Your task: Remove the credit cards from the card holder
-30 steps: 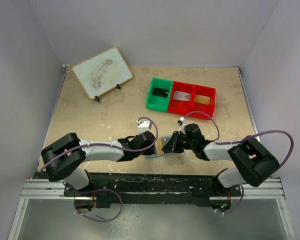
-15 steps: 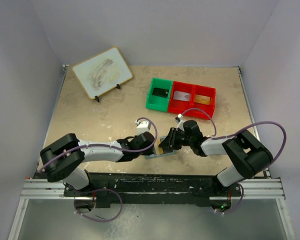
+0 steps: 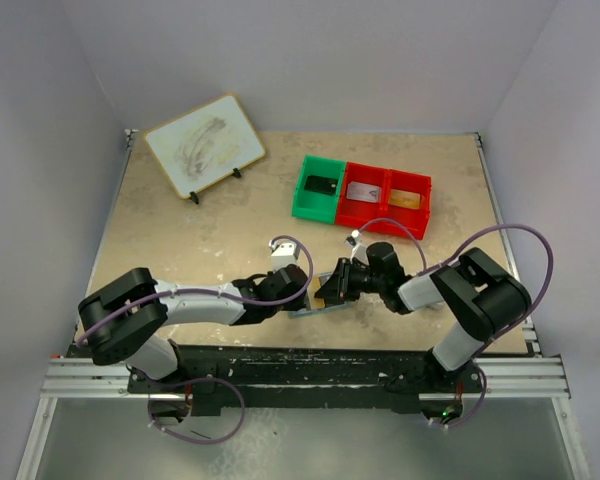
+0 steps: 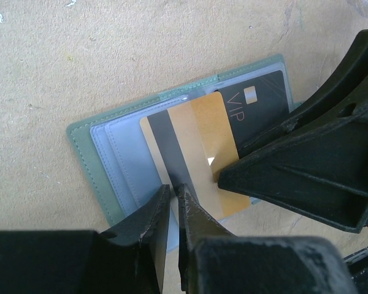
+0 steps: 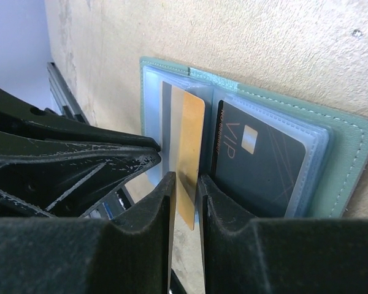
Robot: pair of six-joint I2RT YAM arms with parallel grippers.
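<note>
Card holder (image 4: pixel 104 147), gold card (image 4: pixel 202 141) seemingly half out

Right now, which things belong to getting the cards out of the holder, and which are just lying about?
Job: card holder, gold card partly out, black VIP card, left gripper, right gripper.
Lying about: green bin, red bins, each holding a card; sketch board on its stand.
</note>
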